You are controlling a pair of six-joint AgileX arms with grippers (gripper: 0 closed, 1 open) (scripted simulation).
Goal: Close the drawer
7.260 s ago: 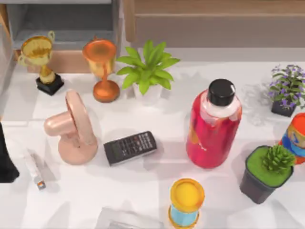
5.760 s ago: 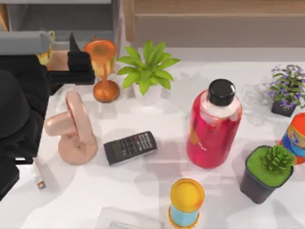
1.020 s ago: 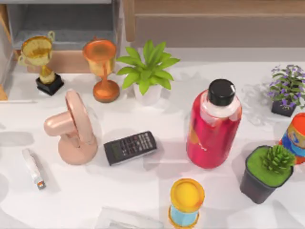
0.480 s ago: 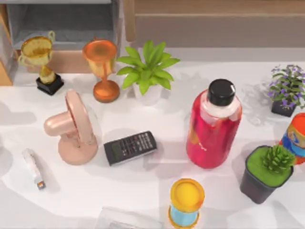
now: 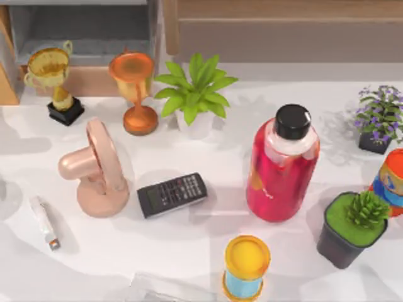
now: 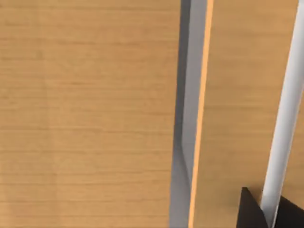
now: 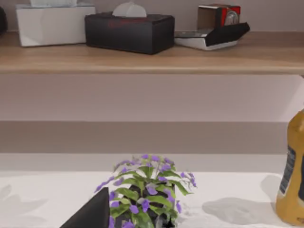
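We are nudging the drawer [image 5: 7,85], at ten o'clock, shut with our left gripper [image 6: 266,213]; finger spread: cannot tell.

No legible text; remote [image 5: 172,195] keys, bottle [image 5: 281,165] label perhaps printed, unreadable.

little of the agilex arms' own bodies can be seen. the left gripper [image 6: 266,213] appears as two matt black wedge-shaped finger tips, plain and sharp-edged (no screws, cables or markings visible on them). the right gripper [image 7: 92,213] appears as a single matt black triangular finger tip with a straight sloping edge, equally plain and unmarked.
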